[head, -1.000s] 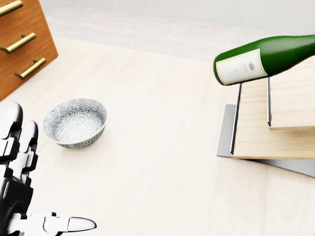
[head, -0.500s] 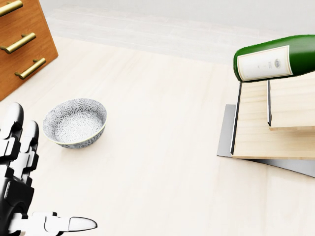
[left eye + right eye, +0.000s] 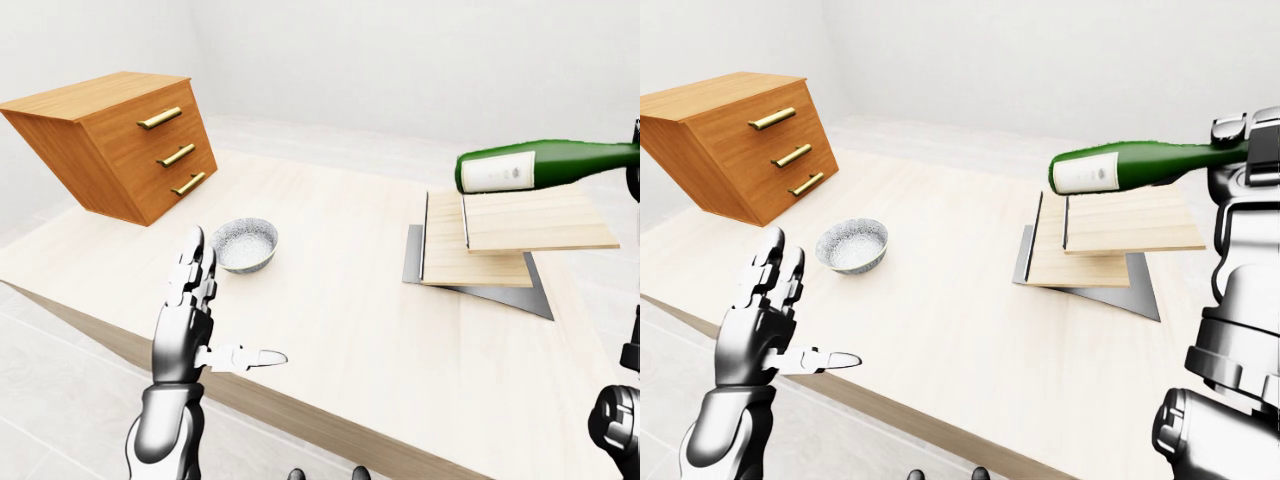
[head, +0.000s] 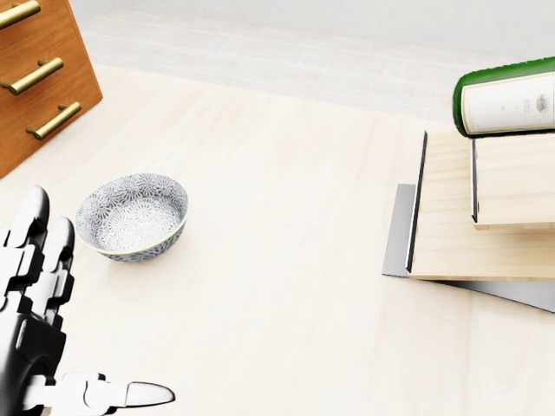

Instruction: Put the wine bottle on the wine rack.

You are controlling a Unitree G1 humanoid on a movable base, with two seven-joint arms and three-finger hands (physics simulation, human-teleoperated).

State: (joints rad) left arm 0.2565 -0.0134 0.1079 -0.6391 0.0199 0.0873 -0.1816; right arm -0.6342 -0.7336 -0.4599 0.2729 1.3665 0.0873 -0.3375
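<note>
Looking across the table (image 3: 330,330) from the left, I've got the wooden drawer chest (image 3: 120,140) sitting tilted at the far left of the left-eye view, three brass handles down its face. Just right of it, the patterned bowl (image 4: 132,215) rests upright on the pale tabletop, well apart from everything else.

My left hand (image 3: 765,320) hangs low at the left edge, nothing in it: fingers (image 3: 778,262) straight and pointing up, close beside one another, thumb stuck out sideways to the right. It's clear of the bowl and near the table's lower edge.

Moving right, bare tabletop, then the wine rack (image 3: 490,240): pale wooden boards stacked at an angle on a grey metal base, with thin dark uprights at its left side.

Above the rack, the green wine bottle (image 3: 1130,165) lies nearly horizontal in the air, its white-labelled base end pointing left and its neck running right. It hovers over the rack's top board; I can't tell whether it touches it.

At the far right of the right-eye view, my right hand (image 3: 1245,150) sits at the bottle's neck end. The grip itself is mostly hidden at the frame edge, so I can't tell how the fingers are set around it.
</note>
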